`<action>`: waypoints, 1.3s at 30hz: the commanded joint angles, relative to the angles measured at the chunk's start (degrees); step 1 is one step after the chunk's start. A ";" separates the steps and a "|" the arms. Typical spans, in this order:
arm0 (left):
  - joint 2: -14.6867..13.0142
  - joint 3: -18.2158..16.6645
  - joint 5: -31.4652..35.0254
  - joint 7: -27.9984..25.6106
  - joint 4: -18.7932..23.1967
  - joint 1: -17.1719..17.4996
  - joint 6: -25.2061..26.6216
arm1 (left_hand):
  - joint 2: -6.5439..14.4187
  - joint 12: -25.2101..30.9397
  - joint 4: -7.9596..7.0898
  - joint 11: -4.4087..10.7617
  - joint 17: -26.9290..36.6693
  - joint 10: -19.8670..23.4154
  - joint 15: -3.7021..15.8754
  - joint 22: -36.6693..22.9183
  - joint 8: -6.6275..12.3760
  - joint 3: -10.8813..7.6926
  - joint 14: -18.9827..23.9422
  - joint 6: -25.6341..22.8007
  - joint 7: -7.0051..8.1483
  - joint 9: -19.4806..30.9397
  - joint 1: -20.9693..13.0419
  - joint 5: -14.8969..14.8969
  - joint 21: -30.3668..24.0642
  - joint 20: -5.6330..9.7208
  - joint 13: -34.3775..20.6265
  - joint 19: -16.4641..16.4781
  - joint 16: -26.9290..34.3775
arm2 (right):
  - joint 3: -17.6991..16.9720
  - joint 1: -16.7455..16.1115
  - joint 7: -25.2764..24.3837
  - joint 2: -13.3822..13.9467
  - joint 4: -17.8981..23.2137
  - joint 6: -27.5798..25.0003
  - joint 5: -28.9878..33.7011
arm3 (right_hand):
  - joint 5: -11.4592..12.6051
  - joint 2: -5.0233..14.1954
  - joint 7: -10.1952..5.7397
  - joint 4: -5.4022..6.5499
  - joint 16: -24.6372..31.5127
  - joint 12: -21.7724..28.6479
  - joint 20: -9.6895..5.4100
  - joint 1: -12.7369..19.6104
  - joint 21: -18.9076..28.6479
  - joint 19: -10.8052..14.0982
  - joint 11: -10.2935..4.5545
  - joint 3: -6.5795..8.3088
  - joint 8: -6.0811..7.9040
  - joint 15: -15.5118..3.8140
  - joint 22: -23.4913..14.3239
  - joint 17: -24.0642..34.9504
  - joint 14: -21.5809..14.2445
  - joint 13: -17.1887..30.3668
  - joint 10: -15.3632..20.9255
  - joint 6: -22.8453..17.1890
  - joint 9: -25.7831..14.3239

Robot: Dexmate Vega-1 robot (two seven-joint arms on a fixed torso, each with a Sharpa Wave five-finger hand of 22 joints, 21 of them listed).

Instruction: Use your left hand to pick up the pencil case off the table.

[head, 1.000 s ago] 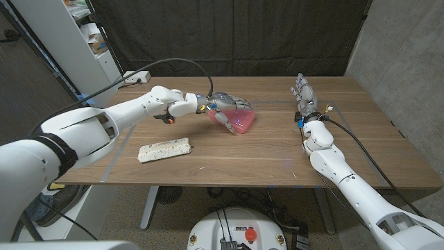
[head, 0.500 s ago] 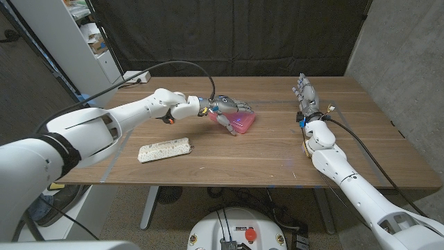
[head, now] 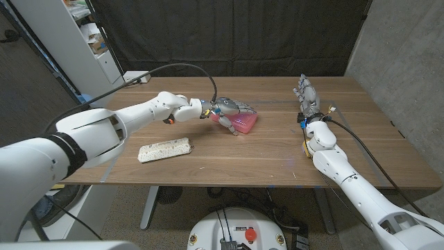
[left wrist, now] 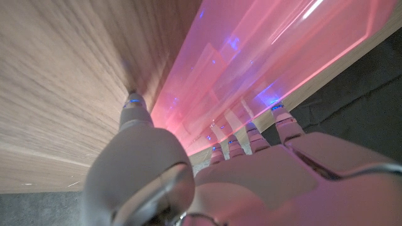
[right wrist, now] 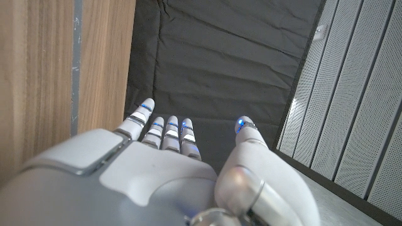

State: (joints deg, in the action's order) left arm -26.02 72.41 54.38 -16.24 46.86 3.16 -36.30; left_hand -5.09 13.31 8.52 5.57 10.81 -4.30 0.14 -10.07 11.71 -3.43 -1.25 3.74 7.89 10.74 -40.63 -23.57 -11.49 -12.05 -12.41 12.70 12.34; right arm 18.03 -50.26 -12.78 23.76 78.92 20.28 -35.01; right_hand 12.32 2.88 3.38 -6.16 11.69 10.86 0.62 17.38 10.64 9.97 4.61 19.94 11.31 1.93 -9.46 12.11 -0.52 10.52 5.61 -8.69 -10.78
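Observation:
The pink translucent pencil case is at the middle of the wooden table, toward the back. My left hand is open at its left end, fingers over the top and thumb in front. Up close, the pencil case glows pink between the thumb and fingertips of my left hand. The case lies on the wood. My right hand stands at the table's far right with fingers straight and apart, holding nothing; the right wrist view shows the right hand against a dark curtain.
A whitish oblong pouch lies near the table's front left. A power strip and a black cable sit at the back left corner. A white shelf unit stands at the left, a concrete wall at the right.
My left hand has shifted the pencil case slightly to the right and toward the back, and the case now sits a little higher in the picture. The right arm has not moved.

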 commanded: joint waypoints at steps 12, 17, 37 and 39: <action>-3.24 -2.97 -3.82 4.88 7.05 5.24 6.49 | 11.11 2.74 1.53 0.79 4.10 7.07 3.47 -1.20 2.42 -10.77 14.30 -8.94 -1.17 0.60 -21.92 5.64 -6.46 1.33 -1.40 18.92 4.84 | 0.61 1.33 1.59 -0.81 -2.71 0.52 -0.45 | 0.48 -0.34 -0.39 -0.39 0.40 0.29 -0.12 -0.07 0.20 -0.15 -0.12 0.01 -0.02 0.29 -0.28 0.36 -0.49 0.26 0.06 -0.36 -0.12; -3.10 -3.61 -4.48 5.51 6.84 5.56 6.15 | 12.82 3.43 1.60 0.16 5.82 8.52 3.75 -1.34 2.35 -12.31 16.23 -9.79 -1.85 0.70 -25.56 7.21 -7.43 2.68 -1.71 21.06 6.50 | 0.80 1.69 1.93 -1.04 -3.26 0.67 -0.48 | 0.48 -0.34 -0.38 -0.37 0.42 0.30 -0.09 -0.13 0.20 -0.17 -0.16 -0.03 0.00 0.24 -0.28 0.39 -0.52 0.26 0.09 -0.40 -0.12; -3.40 -5.90 -6.11 6.95 8.17 6.35 6.43 | 13.59 4.17 1.35 -0.56 8.96 9.79 3.35 -1.59 2.31 -13.29 17.49 -11.15 -2.97 0.83 -29.43 7.96 -8.66 4.75 -2.24 22.89 8.82 | 0.98 1.40 1.04 -1.14 -2.60 0.73 0.06 | 0.50 -0.35 -0.26 -0.42 0.40 0.30 -0.11 -0.15 0.23 -0.17 -0.06 -0.07 0.00 0.26 -0.28 0.41 -0.51 0.27 0.06 -0.44 -0.12; -3.86 -6.32 -6.45 7.22 9.09 6.70 6.57 | 13.63 4.23 1.36 -0.64 9.12 9.89 3.37 -1.60 2.35 -13.35 17.61 -11.33 -2.97 0.84 -29.63 7.97 -8.70 4.75 -2.27 22.89 8.95 | 1.04 1.31 0.54 -1.02 -2.23 0.51 0.43 | 0.51 -0.34 -0.30 -0.44 0.39 0.31 -0.09 -0.14 0.22 -0.19 -0.22 -0.07 0.01 0.22 -0.28 0.41 -0.50 0.27 0.10 -0.47 -0.12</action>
State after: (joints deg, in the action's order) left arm -29.13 67.20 48.59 -10.28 54.30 9.24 -30.36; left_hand -8.82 17.18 4.51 4.95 17.10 3.24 -1.24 -11.57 13.90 -10.92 8.87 -3.61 7.47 10.78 -52.90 -15.56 -18.08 -17.52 -13.39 24.93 17.05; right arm 18.87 -48.80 -11.26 22.65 75.93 21.02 -35.36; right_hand 12.32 2.88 3.38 -6.40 11.69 10.86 0.61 17.38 10.64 9.97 4.61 19.70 11.31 2.15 -9.46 12.39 -0.73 10.52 5.62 -8.69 -10.78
